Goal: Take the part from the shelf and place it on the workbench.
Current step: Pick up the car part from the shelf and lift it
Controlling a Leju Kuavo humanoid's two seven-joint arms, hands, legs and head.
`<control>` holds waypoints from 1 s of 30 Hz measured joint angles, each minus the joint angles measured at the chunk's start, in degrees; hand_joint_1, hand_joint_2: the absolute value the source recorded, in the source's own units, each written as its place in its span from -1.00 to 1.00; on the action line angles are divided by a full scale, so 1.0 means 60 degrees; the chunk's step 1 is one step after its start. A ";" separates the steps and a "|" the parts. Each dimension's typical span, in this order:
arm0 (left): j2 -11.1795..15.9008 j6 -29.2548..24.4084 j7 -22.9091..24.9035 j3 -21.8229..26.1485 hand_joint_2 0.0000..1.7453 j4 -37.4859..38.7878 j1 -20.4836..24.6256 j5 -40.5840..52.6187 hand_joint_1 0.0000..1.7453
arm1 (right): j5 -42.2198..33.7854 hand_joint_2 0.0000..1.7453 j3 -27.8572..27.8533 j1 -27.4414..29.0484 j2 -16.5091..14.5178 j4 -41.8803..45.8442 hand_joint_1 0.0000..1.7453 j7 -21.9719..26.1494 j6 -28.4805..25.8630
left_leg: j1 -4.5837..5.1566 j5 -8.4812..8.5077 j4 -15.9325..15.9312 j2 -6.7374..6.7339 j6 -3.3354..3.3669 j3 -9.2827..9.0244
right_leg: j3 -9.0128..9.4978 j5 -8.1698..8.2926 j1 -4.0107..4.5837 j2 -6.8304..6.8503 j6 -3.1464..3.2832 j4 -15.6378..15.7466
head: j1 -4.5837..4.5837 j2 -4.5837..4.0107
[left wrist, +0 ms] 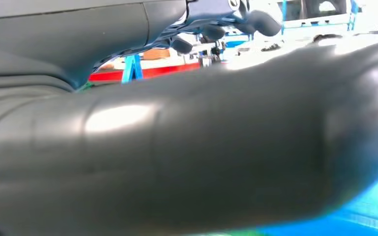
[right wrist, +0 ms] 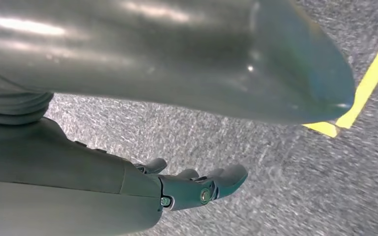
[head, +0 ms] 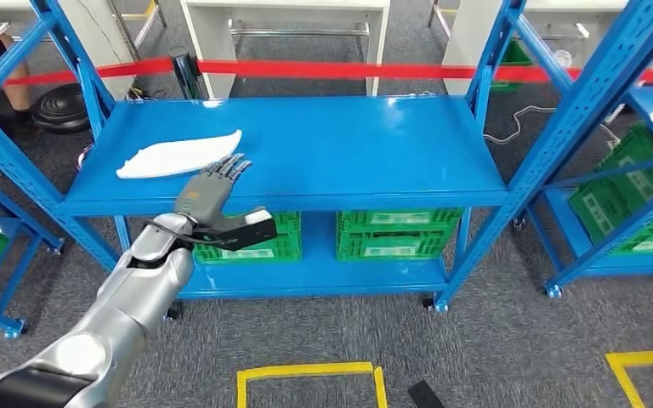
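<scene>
wide open blue shelf (head: 349, 149) top here, bare to the right of the white part (head: 178, 155), plenty of room to come in from the front. left hand (head: 212, 189) sits at the front edge, fingers spread just beside the part. slanted blue uprights (head: 485, 81) fence both ends, red tape (head: 323, 69) runs behind. right hand (right wrist: 197, 187) hangs over grey floor (right wrist: 256, 162), nothing around it.

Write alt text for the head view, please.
The left robot hand, open, reaches over the front edge of a blue shelf toward a flat white part lying on it. Green crates sit below.
</scene>
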State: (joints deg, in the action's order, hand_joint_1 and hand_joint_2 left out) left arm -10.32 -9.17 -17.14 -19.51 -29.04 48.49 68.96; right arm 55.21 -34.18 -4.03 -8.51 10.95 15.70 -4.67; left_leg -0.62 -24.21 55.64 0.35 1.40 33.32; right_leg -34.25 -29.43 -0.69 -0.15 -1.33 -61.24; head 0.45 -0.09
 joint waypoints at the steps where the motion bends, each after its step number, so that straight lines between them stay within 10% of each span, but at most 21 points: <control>1: -0.0005 -0.0004 -0.0001 0.0005 -1.00 0.0000 0.0004 0.0006 -1.00 | 0.0012 -1.00 -0.0001 0.0000 0.0002 0.0000 -1.00 -0.0003 0.0002 | 0.0000 0.0007 -0.0041 -0.0010 0.0005 -0.0043 | -0.0303 -0.0273 -0.0018 -0.0004 -0.0020 -0.0596 | 0.0012 0.0000; 4: -0.0019 -0.0001 -0.0005 0.0006 -1.00 0.0007 -0.0068 0.0023 -1.00 | 0.0054 -1.00 -0.0003 0.0018 0.0005 0.0000 -1.00 -0.0013 0.0005 | -0.0041 -0.0057 0.0020 -0.0012 -0.0093 -0.0053 | -0.1101 -0.0604 -0.0139 -0.0002 -0.0131 -0.1917 | 0.0014 0.0000; 8: -0.0026 0.0002 -0.0005 0.0013 -1.00 0.0007 -0.0091 0.0026 -1.00 | 0.0087 -1.00 -0.0005 0.0011 -0.0004 -0.0003 -1.00 -0.0011 0.0009 | -0.0223 -0.0373 0.0440 0.0006 -0.0481 0.0003 | -0.0333 0.0412 -0.0318 -0.0028 -0.0338 -0.0122 | 0.0033 0.0000; 14: -0.0037 0.0002 -0.0015 0.0076 -1.00 0.0008 -0.0076 0.0046 -1.00 | 0.0161 -1.00 -0.0032 0.0010 -0.0035 -0.0005 -1.00 -0.0062 0.0033 | -0.0230 -0.0642 0.0809 0.0012 -0.0780 0.0152 | -0.0173 0.0303 -0.0268 -0.0120 0.0225 0.0067 | 0.0027 0.0000; 19: -0.0036 0.0002 -0.0033 0.0154 -1.00 0.0047 -0.0102 0.0043 -1.00 | 0.0172 -1.00 -0.0048 0.0008 -0.0035 -0.0004 -1.00 -0.0071 0.0034 | -0.0125 -0.1426 0.3375 -0.0033 -0.0677 0.1661 | -0.0038 0.0176 -0.0140 -0.0111 0.0447 0.0086 | 0.0007 0.0000; 23: -0.0015 0.0001 -0.0033 0.0162 -1.00 0.0066 -0.0087 0.0042 -1.00 | 0.0188 -1.00 -0.0060 0.0009 -0.0047 -0.0005 -1.00 -0.0072 0.0035 | 0.0099 -0.0139 0.1621 -0.0017 -0.0229 0.1057 | 0.0194 0.0016 0.0011 -0.0147 0.0499 0.0108 | 0.0017 0.0000; 25: -0.0018 -0.0006 -0.0021 0.0168 -1.00 0.0069 -0.0066 0.0038 -1.00 | 0.0214 -1.00 -0.0062 -0.0001 -0.0062 -0.0006 -1.00 -0.0083 0.0041 | 0.0206 0.0031 0.0864 -0.0019 -0.0074 0.0689 | 0.0243 -0.0033 0.0025 -0.0141 0.0436 0.0142 | 0.0025 0.0000; 30: 0.0016 -0.0056 0.0406 0.0196 -1.00 0.0126 -0.0069 0.0210 -1.00 | 0.0261 -1.00 -0.0070 -0.0003 -0.0064 -0.0007 -1.00 -0.0098 0.0062 | 0.0197 -0.0049 0.0644 0.0028 -0.0353 0.0583 | 0.0281 -0.0048 0.0028 -0.0066 0.0434 0.0207 | 0.0025 0.0000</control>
State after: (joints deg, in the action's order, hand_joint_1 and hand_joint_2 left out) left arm -10.22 -9.50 -14.70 -18.34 -28.29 48.07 70.22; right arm 56.77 -34.60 -4.05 -8.90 10.91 15.11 -4.29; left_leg 0.56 -24.50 59.50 0.52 -0.72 36.81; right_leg -32.57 -29.72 -0.52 -0.54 1.27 -60.00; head 0.60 -0.09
